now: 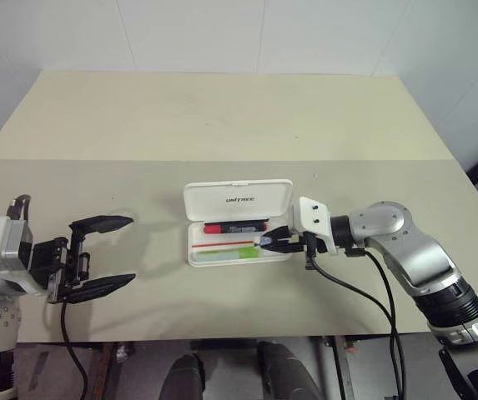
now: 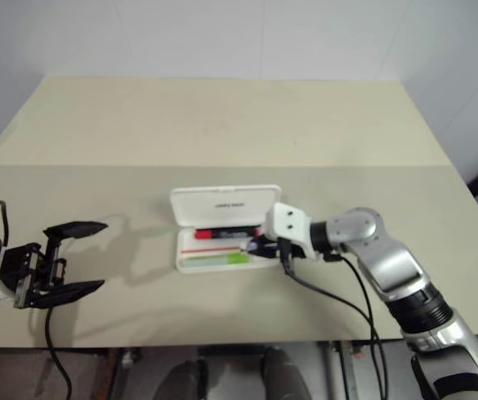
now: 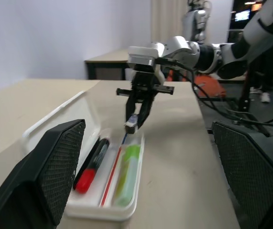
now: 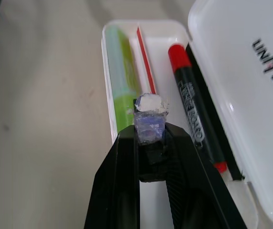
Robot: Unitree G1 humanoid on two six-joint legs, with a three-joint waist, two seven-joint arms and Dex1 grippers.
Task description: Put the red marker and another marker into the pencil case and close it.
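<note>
Markers, red-capped black (image 1: 235, 227) and flat green highlighter (image 1: 226, 253), lie inside the open white plastic pencil case (image 1: 237, 198), whose lid is left to shut; right gripper (image 1: 269, 242) fingers pressed together over the tray, left gripper (image 1: 103, 252) fingers spread above the tabletop (image 1: 222, 125).

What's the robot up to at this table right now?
It is packing a pencil case that lies open on the table. The red marker and the green highlighter both lie in the tray. The right gripper, shut, hovers over the tray's right end with a small bluish-white piece between its fingers. The left gripper waits open, well left of the case. The lid is not yet closed.
</note>
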